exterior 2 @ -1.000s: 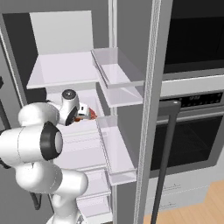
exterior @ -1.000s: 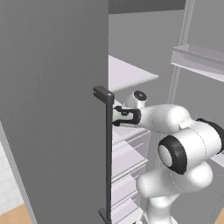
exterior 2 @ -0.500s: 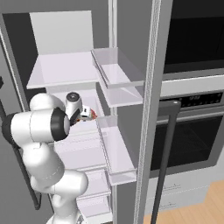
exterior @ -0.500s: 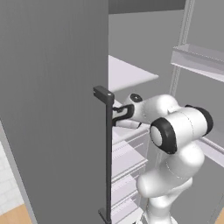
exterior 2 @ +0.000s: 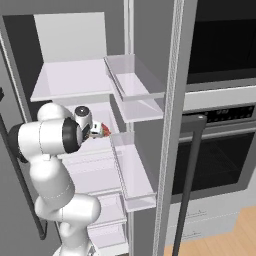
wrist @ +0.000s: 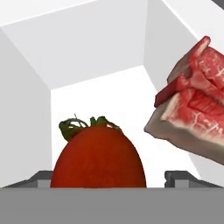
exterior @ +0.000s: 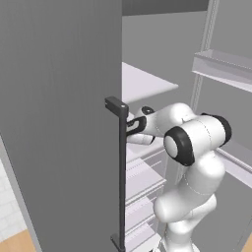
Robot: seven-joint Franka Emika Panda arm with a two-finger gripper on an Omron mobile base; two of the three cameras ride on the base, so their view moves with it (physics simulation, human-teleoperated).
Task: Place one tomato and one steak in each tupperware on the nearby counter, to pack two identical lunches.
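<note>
In the hand view the gripper (wrist: 108,179) is reaching into a white fridge compartment, and its two dark fingertips (wrist: 41,178) are standing apart, one on each side of a tomato (wrist: 98,158). The jaws are open wide, wider than the tomato. I cannot tell if the fingertips are touching the tomato's skin, because the lower part of the tomato and the inner faces of the fingertips are cut off at the bottom of that view. The tomato is sitting on the white shelf floor (wrist: 124,92), with its green stem leaves pointing up.

To the right of the tomato, a steak (wrist: 192,111) is lying tilted against the right wall of the compartment. Its right end is running out of the frame, and it is looking like more than one slab stacked together, but I cannot make out how many.

In the right base view the arm (exterior 2: 52,142) is stretching into the open fridge at middle height, and a small red patch (exterior 2: 105,131) is showing just past the hand; it is too small to say which item it is. In the left base view the grey fridge door (exterior: 59,113) with its dark handle (exterior: 121,172) is hiding the hand and the shelf content.
</note>
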